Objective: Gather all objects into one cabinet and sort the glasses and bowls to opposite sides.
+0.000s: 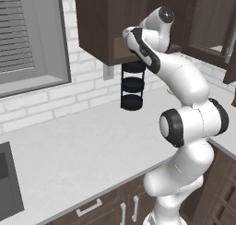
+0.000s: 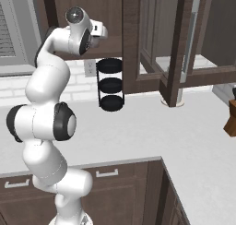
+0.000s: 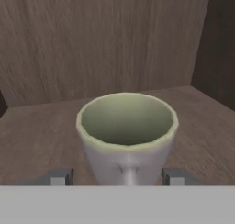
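Simulated kitchen, white brick wall, pale counter running across both base views. Left base view, left to right: window sitting at upper left, sink cutting the lower left edge, black three-tier rack standing mid-frame on the counter beside a wall outlet. The cabinet is hanging at top centre, and the arm is rising from lower right and reaching up into its open bottom shelf. Right base view: the arm is climbing the left side, and an open glass door is standing right of centre.

Hand view: the mug is sitting upright at centre frame on the cabinet's wooden shelf, near the back wall. The gripper is spread, its fingertips flanking the mug's base at bottom left and right, with slight gaps showing.
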